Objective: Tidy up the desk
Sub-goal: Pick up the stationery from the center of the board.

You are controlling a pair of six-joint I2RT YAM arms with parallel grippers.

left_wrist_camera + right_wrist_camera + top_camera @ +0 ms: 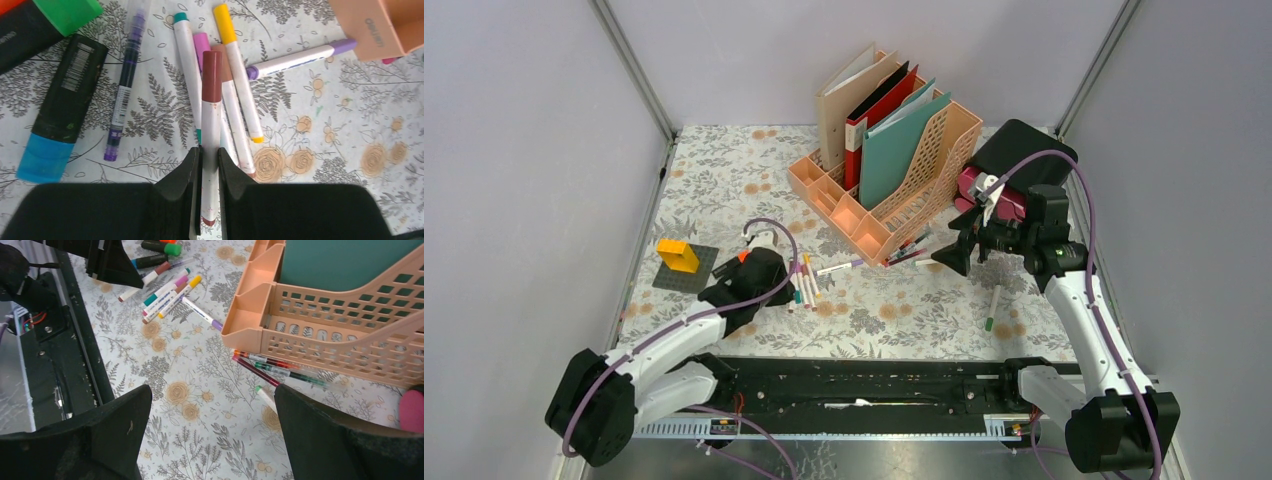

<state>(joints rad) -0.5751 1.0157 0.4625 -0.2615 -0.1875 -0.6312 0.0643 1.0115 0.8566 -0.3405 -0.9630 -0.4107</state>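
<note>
The desk (894, 325) is a tabletop under a leaf-and-flower cloth. A heap of white markers (806, 280) lies left of centre. My left gripper (210, 150) is shut on one of them, a white marker with a brown cap (211, 90), which points away from the camera over the others. In the top view that gripper (776, 270) sits low at the heap. My right gripper (212, 395) stands wide open above bare cloth, with nothing between its fingers. It hangs in front of the peach file rack (894, 190) in the top view (954, 252).
Folders stand in the rack. Several pens (280, 365) lie at its front foot. A green-capped marker (992, 308) lies to the right. Black highlighters (65, 100) and a purple pen (125, 85) lie left of the heap. A yellow block on a grey plate (679, 258) sits far left.
</note>
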